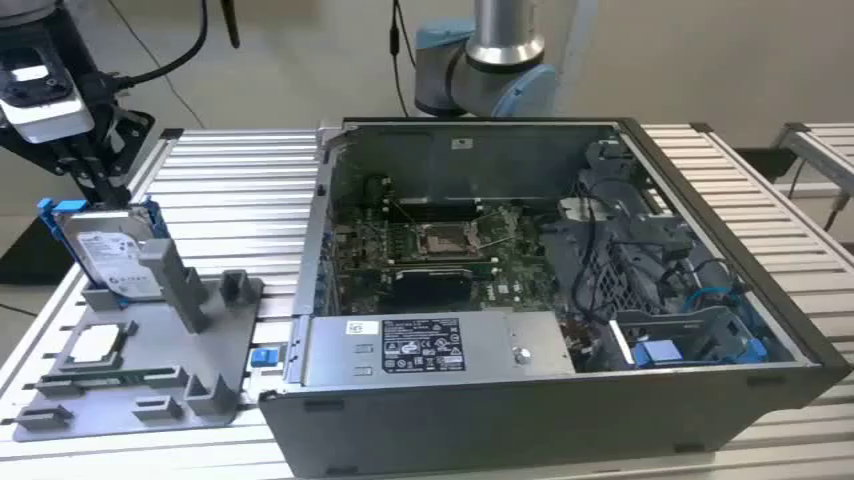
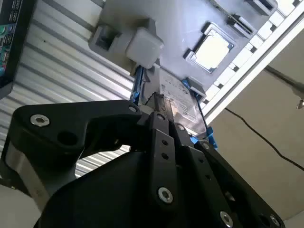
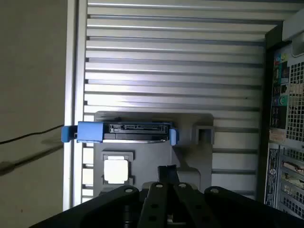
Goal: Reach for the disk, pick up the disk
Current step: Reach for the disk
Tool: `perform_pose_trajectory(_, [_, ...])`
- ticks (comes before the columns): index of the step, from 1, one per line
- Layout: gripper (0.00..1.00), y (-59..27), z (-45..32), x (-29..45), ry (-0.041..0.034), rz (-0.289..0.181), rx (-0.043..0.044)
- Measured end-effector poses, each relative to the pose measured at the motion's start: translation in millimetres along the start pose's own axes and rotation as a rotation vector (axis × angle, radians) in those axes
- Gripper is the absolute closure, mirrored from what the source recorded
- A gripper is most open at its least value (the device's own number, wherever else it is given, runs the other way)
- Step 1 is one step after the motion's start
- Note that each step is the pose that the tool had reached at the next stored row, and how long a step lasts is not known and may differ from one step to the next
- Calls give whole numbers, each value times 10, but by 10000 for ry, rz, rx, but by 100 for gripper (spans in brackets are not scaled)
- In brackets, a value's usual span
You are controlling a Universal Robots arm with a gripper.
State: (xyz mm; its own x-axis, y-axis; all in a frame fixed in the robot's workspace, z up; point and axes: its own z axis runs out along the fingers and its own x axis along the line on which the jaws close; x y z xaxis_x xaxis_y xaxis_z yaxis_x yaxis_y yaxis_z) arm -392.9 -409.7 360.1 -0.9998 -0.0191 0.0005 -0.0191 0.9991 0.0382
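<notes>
Exterior view, disk: the disk [image 1: 114, 258] is being held upright on its edge in a slot of the grey fixture [image 1: 200, 375], at the exterior view's left, well apart from the open computer case [image 1: 561, 420].
Exterior view, gripper: the gripper [image 1: 102, 190] is being shown directly over the disk's upper edge and very near it. Contact cannot be confirmed, and whether the gripper is open or closed cannot be told.
Second wrist view: the disk's [image 2: 178, 102] white-labelled face is being seen just past the gripper [image 2: 159, 108]. The blue bracket [image 2: 137, 90] is framing its sides, and the small square chip [image 2: 211, 47] is lying beyond it on the fixture.
First wrist view: the disk's [image 3: 137, 128] connector edge is being presented, with the blue bracket [image 3: 88, 132] showing at both ends. The chip [image 3: 115, 170] is seated just beside it, near the gripper [image 3: 167, 170].
Handling: the disk is being judged stiff, fairly dense, smooth-faced and so somewhat slippery, and sensitive to knocks.
Hold: the two flat faces near the upper edge are being judged the best place, clear of the connector. The plastic bracket is likely to flex if squeezed.
</notes>
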Motion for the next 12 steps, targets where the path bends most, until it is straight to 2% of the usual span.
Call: perform_pose_trajectory(12, [100,0,0,0,0,0,0])
